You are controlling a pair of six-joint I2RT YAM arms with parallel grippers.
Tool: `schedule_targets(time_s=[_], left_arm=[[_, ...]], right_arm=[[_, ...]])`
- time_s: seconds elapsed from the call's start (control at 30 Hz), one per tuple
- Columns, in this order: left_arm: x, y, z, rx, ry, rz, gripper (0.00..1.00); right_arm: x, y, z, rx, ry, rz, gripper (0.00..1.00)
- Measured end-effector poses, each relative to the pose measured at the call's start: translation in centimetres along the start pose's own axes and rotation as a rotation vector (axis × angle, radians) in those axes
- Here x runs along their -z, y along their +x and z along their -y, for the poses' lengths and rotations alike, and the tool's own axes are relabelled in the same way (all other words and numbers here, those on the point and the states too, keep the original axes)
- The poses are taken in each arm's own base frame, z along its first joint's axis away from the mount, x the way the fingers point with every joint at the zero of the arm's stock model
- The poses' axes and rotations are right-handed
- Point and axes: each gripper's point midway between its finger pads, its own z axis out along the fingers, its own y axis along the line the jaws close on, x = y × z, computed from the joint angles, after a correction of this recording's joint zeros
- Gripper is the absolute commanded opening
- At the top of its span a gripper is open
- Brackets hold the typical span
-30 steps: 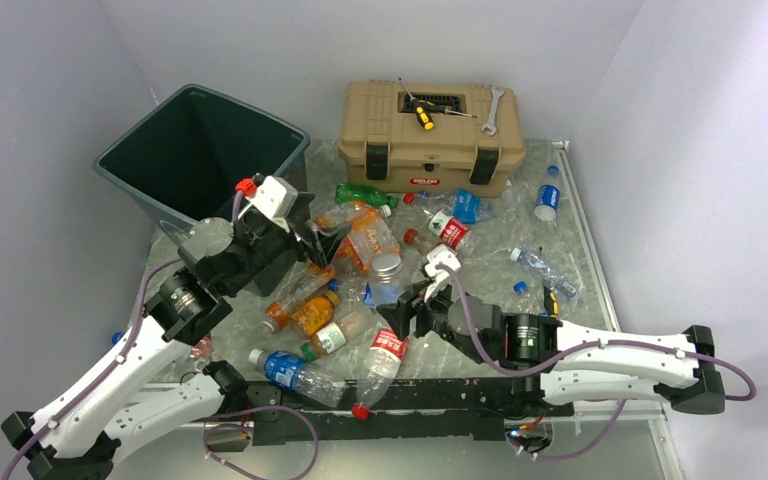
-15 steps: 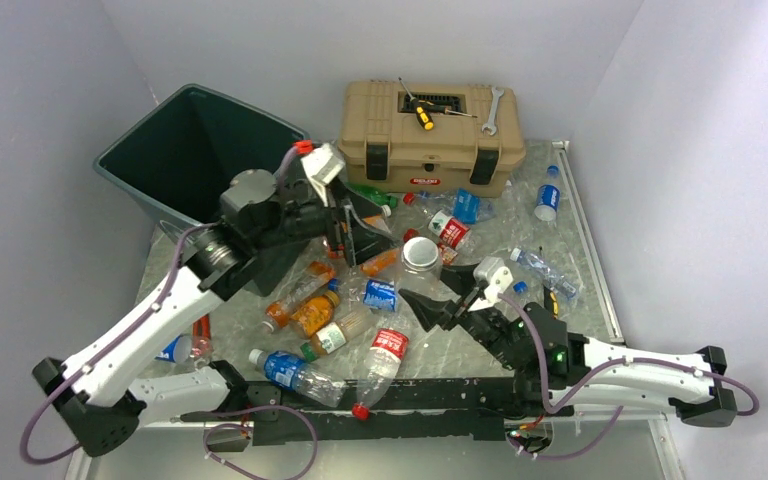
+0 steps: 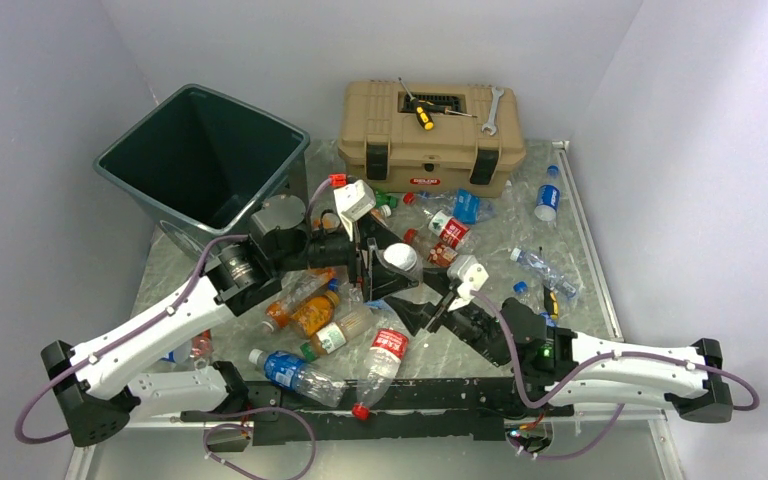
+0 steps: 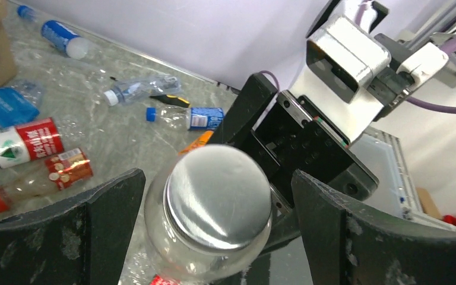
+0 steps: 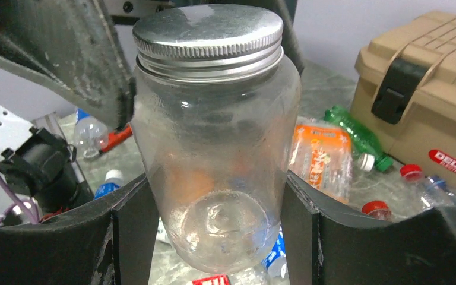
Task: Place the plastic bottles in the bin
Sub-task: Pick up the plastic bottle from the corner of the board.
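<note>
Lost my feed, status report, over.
Left gripper open around lid. Right gripper shut on clear jar, aloft. Left arm between jar and bin.

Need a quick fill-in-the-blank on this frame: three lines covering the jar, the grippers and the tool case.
1. The right gripper clamps the clear round jar, which is capped by a silver metal ___.
2. The left gripper stands ___ on either side of that cap.
3. The yellow-handled screwdriver lies on top of the tan ___.
Missing words: lid; open; toolbox.
</note>
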Motion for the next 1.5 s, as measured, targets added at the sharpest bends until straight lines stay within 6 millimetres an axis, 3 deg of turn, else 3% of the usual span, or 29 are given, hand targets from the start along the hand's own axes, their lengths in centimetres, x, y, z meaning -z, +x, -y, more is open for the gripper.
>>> schedule_targets(time_s=[0.13, 0.47, 0.67, 0.73, 0.87, 0.9, 1.0, 1.07, 1.37, 1.5], left_arm=[[0.0, 0.2, -0.7, -0.041, -0.038, 0.0, 0.96], [-0.9, 1.6, -0.7, -0.086, -0.067, -0.065, 0.83], [-1.3, 3.0, -0.8, -0.104, -0.081, -0.112, 0.81], [-1.3, 3.1, -0.9, -0.106, -0.084, -0.117, 0.71], [-1.3, 3.2, -0.8, -0.114, -0.092, -0.117, 0.33], [-1.2, 3.1, -0.8, -0.115, -0.096, -0.115, 0.27], [-1.0, 2.8, -0.7, -0.118, -0.101, -0.106, 0.12], [-0.7, 2.5, -0.6, -0.119, -0.108, -0.096, 0.03], [0.8, -0.1, -1.9, -0.186, -0.223, -0.028, 0.0], [1.9, -3.4, -2.1, -0.245, -0.301, 0.016, 0.0]], right_arm=[[0.1, 1.0, -0.5, -0.013, -0.023, -0.036, 0.0], [0.2, 0.4, -0.9, -0.054, -0.039, -0.052, 0.0], [0.3, 0.1, -1.1, -0.073, -0.043, -0.054, 0.0], [0.3, 0.3, -1.1, -0.075, -0.043, -0.06, 0.0], [0.3, 0.4, -1.0, -0.077, -0.041, -0.066, 0.0], [0.3, 0.3, -1.1, -0.078, -0.043, -0.065, 0.04], [0.2, 0.1, -1.2, -0.079, -0.047, -0.066, 0.64], [0.0, -0.1, -1.4, -0.079, -0.049, -0.07, 0.97], [-0.1, -2.5, -1.8, -0.104, -0.06, -0.091, 1.0], [0.3, -3.9, -1.7, -0.113, -0.064, -0.099, 1.0]])
